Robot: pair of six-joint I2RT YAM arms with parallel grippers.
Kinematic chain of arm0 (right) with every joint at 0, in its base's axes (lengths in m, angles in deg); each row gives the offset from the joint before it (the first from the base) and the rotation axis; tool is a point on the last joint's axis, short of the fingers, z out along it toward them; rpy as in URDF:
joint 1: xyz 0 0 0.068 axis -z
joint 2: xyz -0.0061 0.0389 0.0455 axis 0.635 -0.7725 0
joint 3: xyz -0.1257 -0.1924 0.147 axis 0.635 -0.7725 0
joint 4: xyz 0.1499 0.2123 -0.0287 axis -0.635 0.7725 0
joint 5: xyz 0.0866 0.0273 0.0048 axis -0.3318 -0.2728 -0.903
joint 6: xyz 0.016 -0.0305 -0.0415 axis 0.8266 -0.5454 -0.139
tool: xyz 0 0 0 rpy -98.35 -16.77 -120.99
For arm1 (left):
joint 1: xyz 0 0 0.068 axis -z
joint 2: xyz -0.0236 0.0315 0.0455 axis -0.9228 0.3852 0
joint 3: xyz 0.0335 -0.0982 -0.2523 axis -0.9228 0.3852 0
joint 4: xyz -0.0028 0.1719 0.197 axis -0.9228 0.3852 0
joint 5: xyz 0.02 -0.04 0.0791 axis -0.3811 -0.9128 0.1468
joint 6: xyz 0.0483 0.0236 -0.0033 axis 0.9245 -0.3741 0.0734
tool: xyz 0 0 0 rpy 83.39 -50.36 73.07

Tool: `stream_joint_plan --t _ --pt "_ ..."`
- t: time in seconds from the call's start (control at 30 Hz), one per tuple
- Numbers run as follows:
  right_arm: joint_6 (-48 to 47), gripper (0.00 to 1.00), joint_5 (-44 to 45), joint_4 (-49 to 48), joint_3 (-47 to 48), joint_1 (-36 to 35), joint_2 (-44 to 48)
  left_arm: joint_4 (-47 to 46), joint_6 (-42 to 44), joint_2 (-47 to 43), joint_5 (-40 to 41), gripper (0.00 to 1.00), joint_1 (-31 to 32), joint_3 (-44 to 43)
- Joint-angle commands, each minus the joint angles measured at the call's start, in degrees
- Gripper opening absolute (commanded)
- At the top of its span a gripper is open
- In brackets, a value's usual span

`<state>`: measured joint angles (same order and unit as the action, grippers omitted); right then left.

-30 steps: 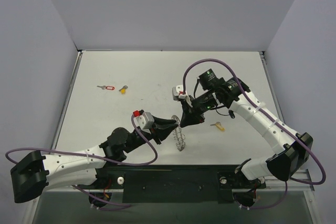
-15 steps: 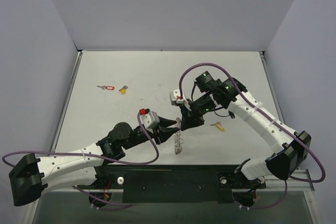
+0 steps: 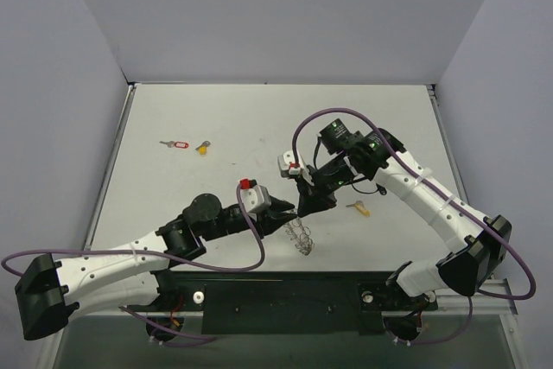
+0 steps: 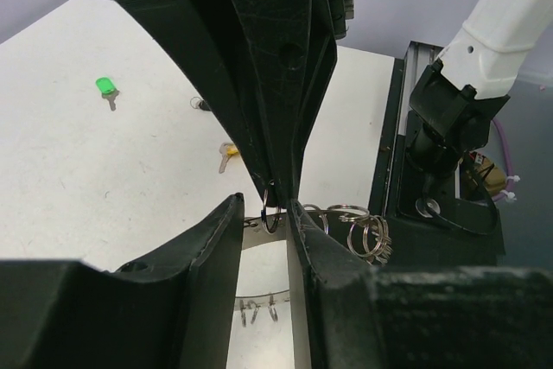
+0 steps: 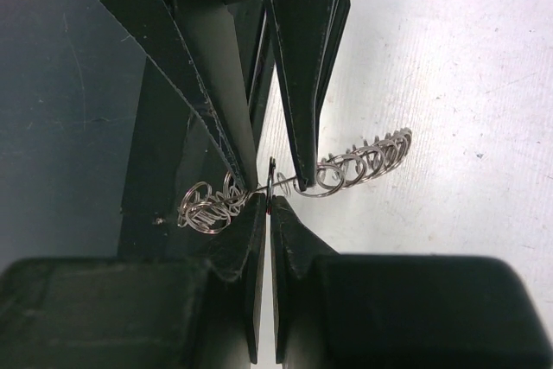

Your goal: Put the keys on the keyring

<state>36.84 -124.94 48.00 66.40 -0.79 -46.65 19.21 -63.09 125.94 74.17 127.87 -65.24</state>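
Pale walls [image 3: 86, 58] closed off a white table [image 3: 259, 118] on three sides. One keyring [image 3: 299, 236], a silvery coil, lay just short of the near edge at 6 o'clock from the table's middle, its upper end raised to where two grippers met.

The right gripper [image 5: 264, 205] had its fingers pressed together on a thin loop of that coil, with scalloped turns trailing off to either side. The left gripper [image 4: 263, 206] came in from 9 o'clock with its fingers apart, straddling the other gripper's tip; whether they pressed on the wire could not be told.

Four keys could be counted. One yellow key [image 3: 359, 208] lay near the coil at 2 o'clock. A red-tagged key [image 3: 178, 144] and an orange-yellow key [image 3: 202, 148] lay side by side, well apart at 10 o'clock, toward the left edge. One green key [image 4: 105, 86] showed only in the left wrist view (the overhead view did not show it).

Bare surface ran from the grippers to the far edge at 12 o'clock. At 6 o'clock the black base rail [image 3: 276, 295] lay close to the coil.
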Motion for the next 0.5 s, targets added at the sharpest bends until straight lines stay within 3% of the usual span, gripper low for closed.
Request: stream_joint_plan --t 0.0,0.47 --pt "-1.2 0.00 -0.9 1.7 2.5 -0.5 -0.7 3.4 2.1 0.2 -2.0 0.36 -0.4 -3.8" --pt "-2.3 0.00 -0.4 2.9 2.8 -1.2 -1.0 10.6 5.7 1.1 -1.0 0.30 -0.4 -7.7"
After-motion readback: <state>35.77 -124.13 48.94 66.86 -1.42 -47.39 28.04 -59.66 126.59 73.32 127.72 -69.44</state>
